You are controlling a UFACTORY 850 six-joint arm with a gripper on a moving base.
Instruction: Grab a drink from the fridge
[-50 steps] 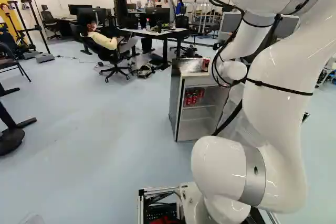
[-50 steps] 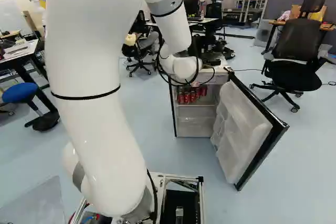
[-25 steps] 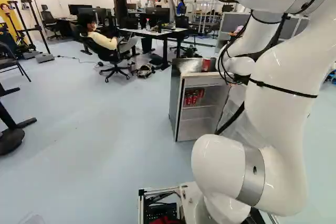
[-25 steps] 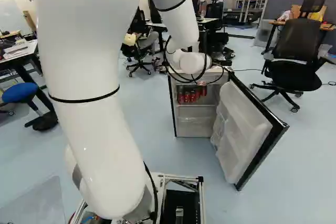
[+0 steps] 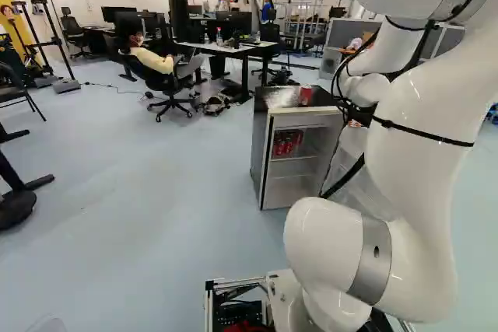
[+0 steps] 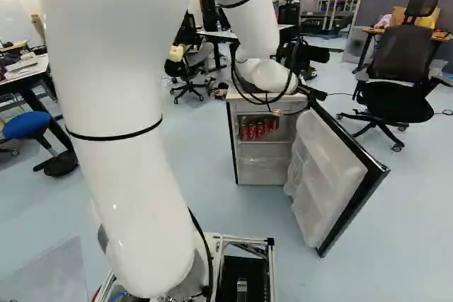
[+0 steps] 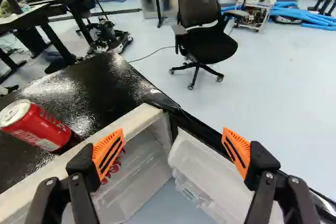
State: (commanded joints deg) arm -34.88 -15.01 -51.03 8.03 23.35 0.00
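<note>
Hand [image 6: 323, 74]: released. In the wrist view its two fingers stand wide apart, one orange pad [image 7: 108, 153] seen against the fridge opening and the other [image 7: 237, 151] against the open door. In the right base view, the hand is near the upper front corner of the fridge [image 5: 262, 141], on the hinge side.

Door [image 6: 327, 175]: swung outward, with its white inner lining exposed. Inside the fridge, a group of red cans [image 6: 256, 130] occupies the upper shelf. In the wrist view these cans are partly covered by one pad; their exact number is hard to confirm.

Single red can [image 7: 35, 125]: upright on the black fridge top [image 7: 100, 85], near the front edge and outside the hand. The same can is visible in the left base view.

Arm [image 5: 412, 122]: extended forward toward the fridge. Black office chair [image 7: 202, 43]: beyond the fridge, ahead of the hand.
</note>
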